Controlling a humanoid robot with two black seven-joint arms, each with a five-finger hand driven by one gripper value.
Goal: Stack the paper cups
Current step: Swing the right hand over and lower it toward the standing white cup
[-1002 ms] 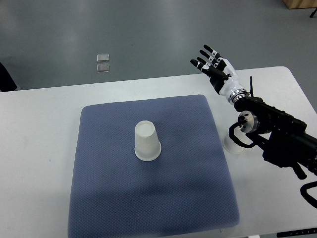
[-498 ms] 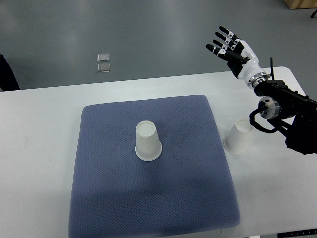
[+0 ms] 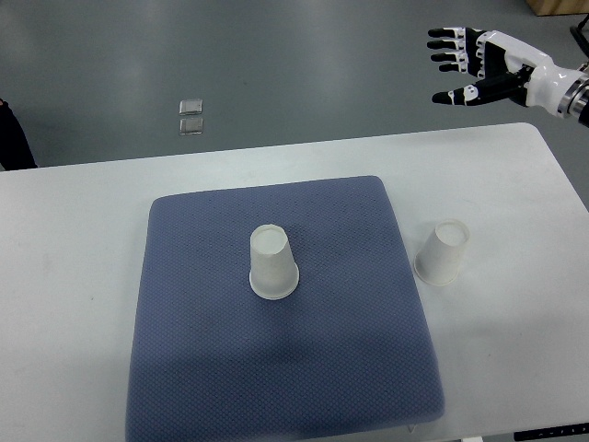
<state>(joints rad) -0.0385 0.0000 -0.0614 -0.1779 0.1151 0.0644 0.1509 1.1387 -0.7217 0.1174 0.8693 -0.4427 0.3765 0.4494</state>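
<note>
You look down on a white table (image 3: pixel 74 239) that fills most of the view, grey floor (image 3: pixel 276 55) beyond its far edge. A blue-grey quilted mat (image 3: pixel 184 368) covers the middle of the table, lying flat and roughly square.

On the mat, slightly left of its centre, one white paper cup (image 3: pixel 273 263) stands upside down, base up and rim on the cloth. A second paper cup (image 3: pixel 442 251), also inverted and leaning a little, stands on the bare table just off the mat's right edge. The two cups are well apart, and neither is stacked on the other.

At the upper right corner your right hand (image 3: pixel 483 63) hangs above the floor past the table's far edge, its fingers (image 3: pixel 448 50) spread wide and the thumb apart below them, holding nothing. It is well clear of both cups.

On the floor beyond the table lie two small clear squares (image 3: pixel 191 117), one just behind the other.
</note>
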